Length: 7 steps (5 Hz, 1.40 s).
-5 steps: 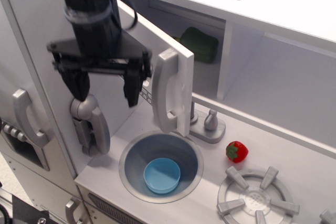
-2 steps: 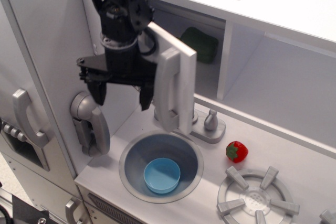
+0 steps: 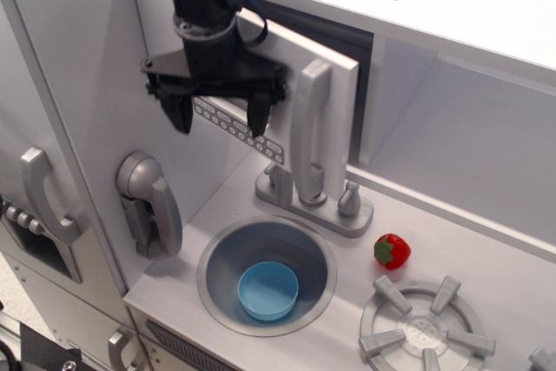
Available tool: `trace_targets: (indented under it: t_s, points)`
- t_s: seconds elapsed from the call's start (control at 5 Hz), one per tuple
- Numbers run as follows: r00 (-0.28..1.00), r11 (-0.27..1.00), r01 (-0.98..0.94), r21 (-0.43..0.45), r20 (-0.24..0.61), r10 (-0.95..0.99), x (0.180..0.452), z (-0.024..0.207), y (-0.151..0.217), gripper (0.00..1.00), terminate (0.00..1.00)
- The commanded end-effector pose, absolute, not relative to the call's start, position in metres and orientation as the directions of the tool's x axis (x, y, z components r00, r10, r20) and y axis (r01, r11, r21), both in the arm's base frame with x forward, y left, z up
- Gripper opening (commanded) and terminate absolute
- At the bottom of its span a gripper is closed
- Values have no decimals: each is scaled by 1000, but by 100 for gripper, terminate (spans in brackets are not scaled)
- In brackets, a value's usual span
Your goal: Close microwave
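The microwave [image 3: 334, 97] door hides nearly all its interior; the pincer [image 3: 220, 115] covers the door's window, and the arm is cut off at the top edge

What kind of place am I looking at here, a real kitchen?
Most likely a child's toy kitchen rather than a real one: a round sink holding a small blue bowl, a plastic strawberry beside a moulded grey burner, and a little microwave with its door nearly shut.
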<state>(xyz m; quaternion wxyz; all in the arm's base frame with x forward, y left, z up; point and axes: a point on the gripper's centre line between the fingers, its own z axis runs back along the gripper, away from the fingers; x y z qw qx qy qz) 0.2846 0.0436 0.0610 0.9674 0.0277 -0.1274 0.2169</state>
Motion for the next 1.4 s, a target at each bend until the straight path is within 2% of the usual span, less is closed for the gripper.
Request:
trace_targets:
  t_s: [0.0, 0.2, 0.4, 0.6, 0.8, 1.0, 1.2]
  points:
    - [818, 894, -448, -16, 395, 417, 303, 73, 49, 100, 0]
    - [805, 901, -433, -26, 438, 400, 307, 73, 49, 100, 0]
    - [847, 903, -428, -24, 337, 411, 296, 74, 52, 100, 0]
    - [903, 921, -389, 19, 205, 377, 249, 68, 64, 100, 0]
    - [927, 935, -350, 59, 164, 337, 215, 62, 81, 100, 0]
    - [930, 941, -332, 61, 189, 315, 204, 59, 92, 100, 0]
    - [930, 941, -332, 61, 189, 315, 204, 59, 92, 100, 0]
